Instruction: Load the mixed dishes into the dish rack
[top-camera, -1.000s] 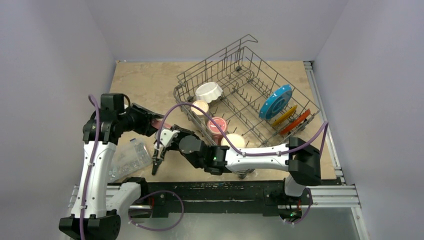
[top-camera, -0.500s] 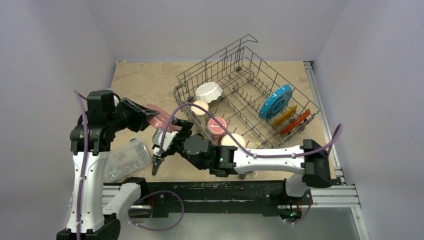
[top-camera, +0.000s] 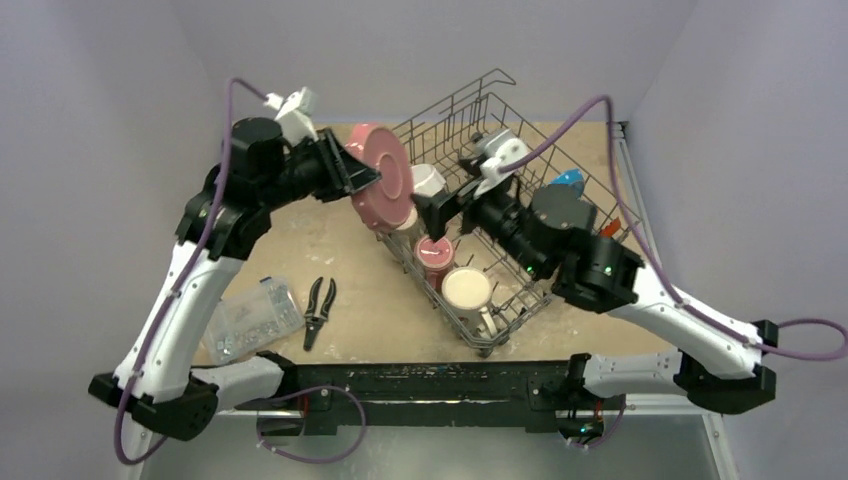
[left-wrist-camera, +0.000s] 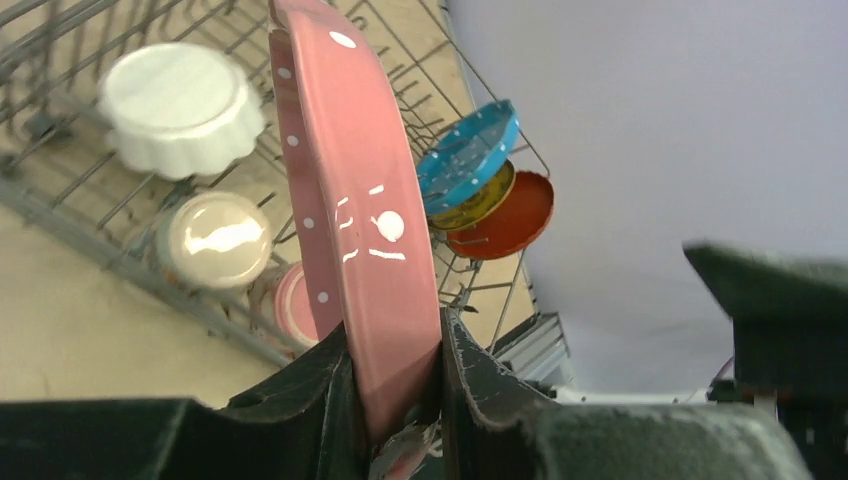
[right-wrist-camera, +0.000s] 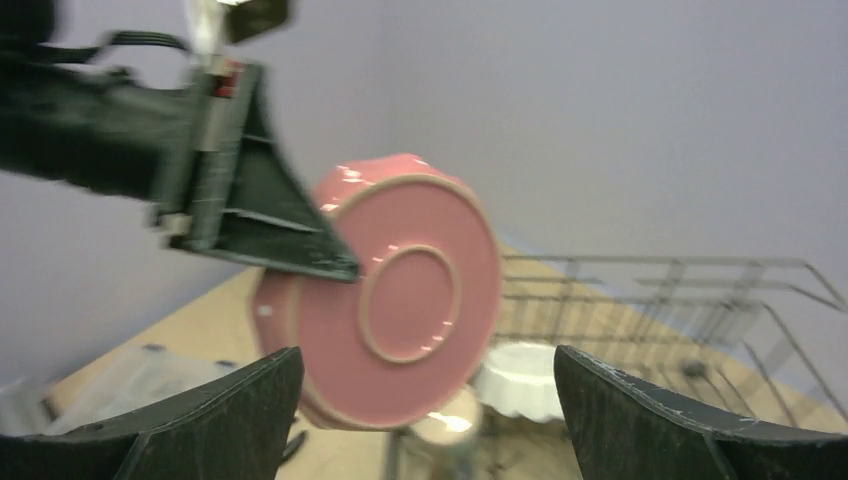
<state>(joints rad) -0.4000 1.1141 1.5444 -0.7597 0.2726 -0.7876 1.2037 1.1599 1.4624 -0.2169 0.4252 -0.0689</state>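
**Pink plate gripped on edge at the rack's left corner; right hand wide and empty**

Nearest me in the top view, the pliers (top-camera: 319, 302) and the clear box (top-camera: 250, 318) of small parts lie on the table (top-camera: 360, 290), left of the dish rack (top-camera: 432, 292). The cream mug (top-camera: 467, 290) sits in the rack's near corner, and the maroon mug (top-camera: 434, 251) is just beyond it.

Farther out, the left gripper (left-wrist-camera: 395, 362) is clamped on the rim of the pink plate (left-wrist-camera: 360, 230). It holds the plate upright on edge, in the air at the rack's left corner.

From above, the plate covers most of the beige cup (left-wrist-camera: 218, 225) and part of the white fluted bowl (left-wrist-camera: 180, 108). The left wrist view shows both of them whole inside the rack. In that view the plate cuts the maroon mug down to a sliver.

The right gripper (right-wrist-camera: 428, 355) is over the rack. In its own camera the fingers (right-wrist-camera: 230, 410) stand far apart with nothing between them, and the plate's underside shows beyond them, blurred. From above, one fingertip looks just beside the plate's rim, and I cannot tell whether they touch.

At the far right end, my right arm hides the racked plates in the top view, leaving only slivers of the blue plate (top-camera: 568, 180) and the red-orange plate. The left wrist view shows what the top view does not. There the blue plate, the yellow plate (left-wrist-camera: 480, 205) and the red-orange plate (left-wrist-camera: 505, 215) lean together. Their lower edges are hard to make out among the wires.
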